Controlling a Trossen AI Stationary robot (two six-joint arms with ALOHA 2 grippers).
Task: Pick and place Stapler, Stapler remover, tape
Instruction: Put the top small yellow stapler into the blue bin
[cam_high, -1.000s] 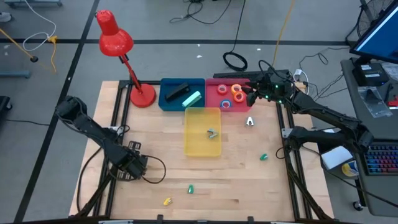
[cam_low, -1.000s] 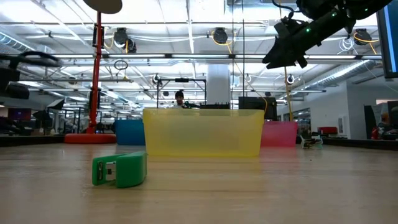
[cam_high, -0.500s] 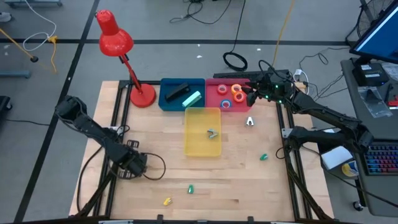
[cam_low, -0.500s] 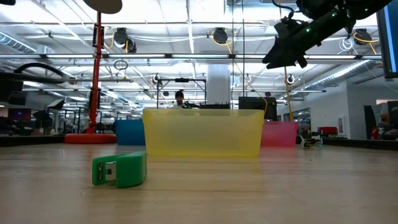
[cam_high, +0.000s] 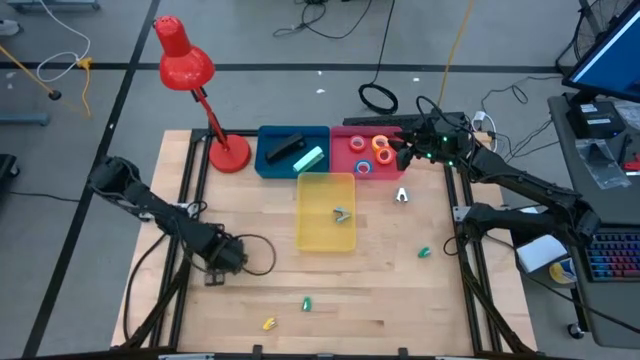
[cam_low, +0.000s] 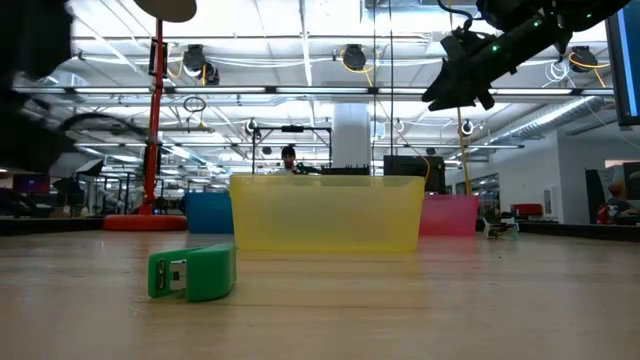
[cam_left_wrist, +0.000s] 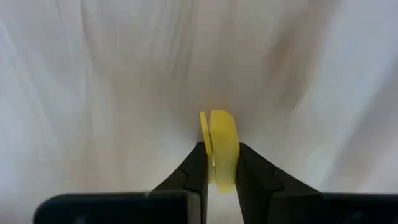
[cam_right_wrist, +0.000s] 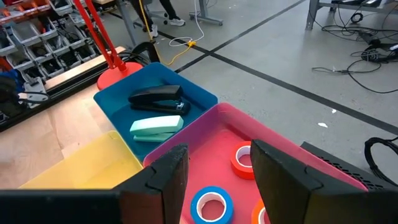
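Staplers (cam_high: 292, 151) sit binned and tape rolls (cam_high: 371, 154) trayed, while the left gripper (cam_left_wrist: 217, 177) clamps a small yellow object; small pieces remain loose.

Place: you're in a big open robotics lab or workshop.
Floor: grey concrete (cam_high: 300, 45) with loose cables (cam_high: 378, 98) around your wooden table (cam_high: 390, 290).
Ceiling: bare beams and hanging lights (cam_low: 352, 57).
Side: a monitor (cam_high: 610, 55) and keyboard (cam_high: 608, 258).

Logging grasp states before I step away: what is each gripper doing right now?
Left gripper: closed on a small yellow object.
Right gripper: open, empty, above the pink bin.
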